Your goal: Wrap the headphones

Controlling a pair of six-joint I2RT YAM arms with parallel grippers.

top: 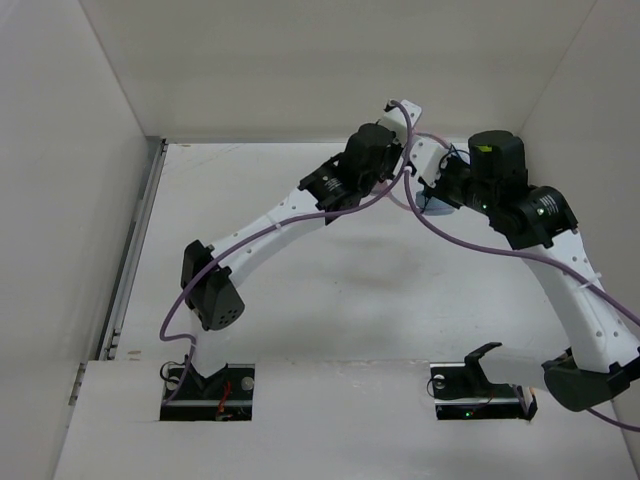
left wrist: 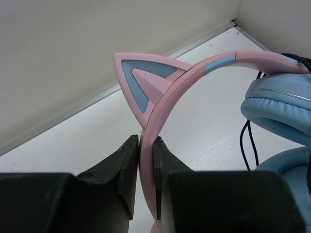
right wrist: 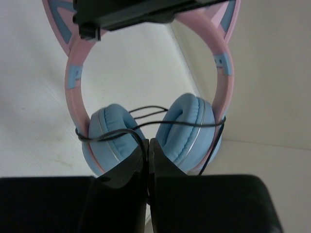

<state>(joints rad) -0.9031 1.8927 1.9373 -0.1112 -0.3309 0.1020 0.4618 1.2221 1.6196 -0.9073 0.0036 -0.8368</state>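
The headphones (right wrist: 187,128) hang upright in the air near the back right of the table. Their pink headband (left wrist: 160,104) has cat ears and the ear cups (right wrist: 109,131) are light blue. My left gripper (left wrist: 146,145) is shut on the top of the headband beside one cat ear (left wrist: 141,80). It shows as a black bar in the right wrist view (right wrist: 131,14). The thin black cable (right wrist: 184,125) runs around both ear cups in a few loops. My right gripper (right wrist: 147,145) is shut on the cable just in front of the cups. In the top view only a bit of blue cup (top: 433,207) shows between the two wrists.
The white back wall (top: 300,70) and right wall (top: 590,120) stand close behind the headphones, meeting at a corner (left wrist: 235,22). Purple arm cables (top: 450,235) hang between the two arms. A metal strip (top: 135,240) runs along the table's left edge.
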